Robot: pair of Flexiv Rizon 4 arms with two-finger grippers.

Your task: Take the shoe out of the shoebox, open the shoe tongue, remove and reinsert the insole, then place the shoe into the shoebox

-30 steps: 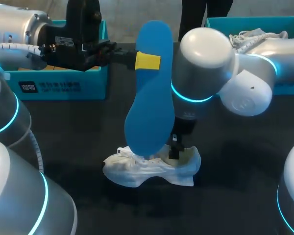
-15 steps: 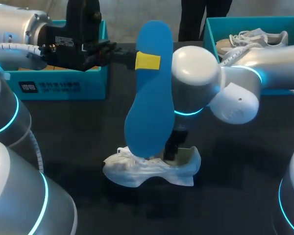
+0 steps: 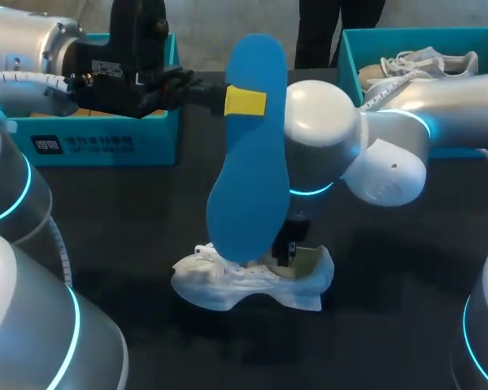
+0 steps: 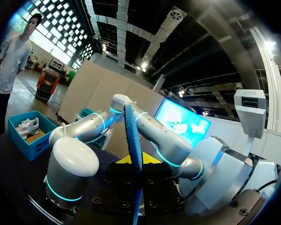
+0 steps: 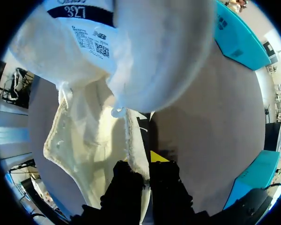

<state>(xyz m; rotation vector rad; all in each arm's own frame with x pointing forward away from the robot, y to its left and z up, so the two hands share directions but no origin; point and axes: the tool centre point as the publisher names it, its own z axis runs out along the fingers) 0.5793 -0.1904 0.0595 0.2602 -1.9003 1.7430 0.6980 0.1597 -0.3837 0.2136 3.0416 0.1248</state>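
Head view: left tool (image 3: 244, 101) pinched the blue insole (image 3: 248, 162) upright at 12 o'clock of the white sneaker (image 3: 228, 286) on the bench (image 3: 390, 268). Right tool (image 5: 143, 164) clamped the sneaker's collar, probably steadying it for reinsertion.

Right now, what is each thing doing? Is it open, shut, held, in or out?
insole: out of the shoe, held upright above it.
left gripper: shut on the insole.
shoe: on the table, out of any box, insole out.
right gripper: shut on the shoe's rim.
left shoebox: open, inside hidden by the arm.
right shoebox: open, other shoe inside.
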